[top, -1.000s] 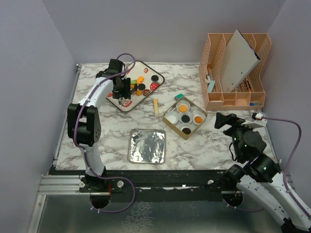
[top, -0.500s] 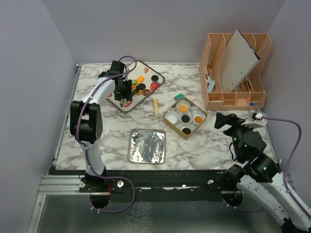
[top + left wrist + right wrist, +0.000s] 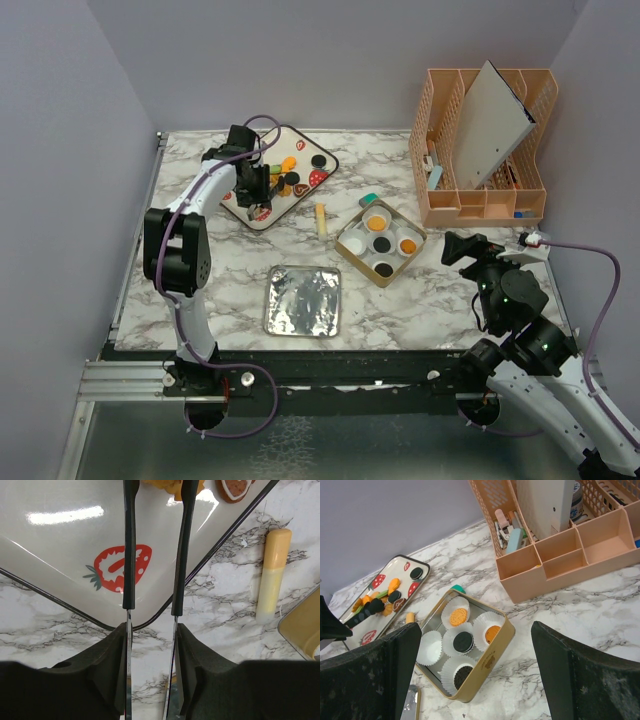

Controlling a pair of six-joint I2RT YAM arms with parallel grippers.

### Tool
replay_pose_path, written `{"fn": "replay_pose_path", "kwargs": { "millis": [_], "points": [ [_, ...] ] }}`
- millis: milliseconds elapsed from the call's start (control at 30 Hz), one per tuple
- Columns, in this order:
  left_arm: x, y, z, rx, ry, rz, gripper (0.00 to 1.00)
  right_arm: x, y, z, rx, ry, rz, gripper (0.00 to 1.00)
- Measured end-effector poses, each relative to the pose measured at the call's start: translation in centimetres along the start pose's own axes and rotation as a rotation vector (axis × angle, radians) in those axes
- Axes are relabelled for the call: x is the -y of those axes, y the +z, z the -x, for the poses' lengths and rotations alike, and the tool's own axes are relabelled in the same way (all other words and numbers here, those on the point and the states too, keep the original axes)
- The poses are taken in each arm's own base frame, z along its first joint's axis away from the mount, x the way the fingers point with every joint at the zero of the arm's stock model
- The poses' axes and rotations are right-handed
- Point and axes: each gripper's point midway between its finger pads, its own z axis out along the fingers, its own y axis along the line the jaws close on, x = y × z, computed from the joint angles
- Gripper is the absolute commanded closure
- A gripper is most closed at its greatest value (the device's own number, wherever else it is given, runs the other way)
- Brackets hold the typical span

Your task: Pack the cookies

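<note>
Two arms sit at the near edge of the marble table (image 3: 200,290). The right gripper (image 3: 475,627) is held high over the front right, fingers spread wide with nothing between them.

A silver lid (image 3: 303,300) lies flat at front centre, apart from everything else. Just beyond it to the right is a gold tin (image 3: 492,657) with five white paper cups (image 3: 430,647). Four of the cups hold one of the cookies (image 3: 463,641) each, two orange and two black.

A yellow tube (image 3: 321,218) lies between the tin and the tray, touching neither. A small teal thing (image 3: 368,200) sits just behind the tin.

Further back on the left is a white tray (image 3: 60,550) with a black rim and a strawberry print (image 3: 120,569). The rest of the cookies lie loose on it in orange, black, green and brown.

The left gripper (image 3: 263,187) is down over that tray, its fingers (image 3: 129,555) narrow and parallel with a slim gap between them. The tips run off the top of the wrist view at an orange cookie (image 3: 162,484). I can't tell whether they pinch it.

Farthest back on the right is a peach organizer (image 3: 485,205) with a white board (image 3: 495,120) leaning in it.
</note>
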Motion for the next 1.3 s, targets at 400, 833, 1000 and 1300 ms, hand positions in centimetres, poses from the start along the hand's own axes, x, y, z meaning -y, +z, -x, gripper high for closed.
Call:
{"fn": "replay_pose_path", "kwargs": {
  "millis": [400, 833, 1000, 1300],
  "points": [
    [0.0, -2.5, -0.7, 0.035, 0.001, -0.004, 0.76, 0.0, 0.0, 0.0, 0.000, 0.000, 0.000, 0.00],
    [5.5, -8.3, -2.4, 0.119, 0.174, -0.092, 0.76, -0.1, 0.0, 0.1, 0.003, 0.002, 0.001, 0.00],
    [9.4, -9.1, -4.6, 0.099, 0.295, -0.146, 0.76, -0.1, 0.0, 0.1, 0.003, 0.002, 0.002, 0.00],
    [15.0, -9.9, -9.8, 0.019, 0.473, -0.225, 0.76, -0.1, 0.0, 0.1, 0.003, 0.002, 0.002, 0.00]
  ]
}}
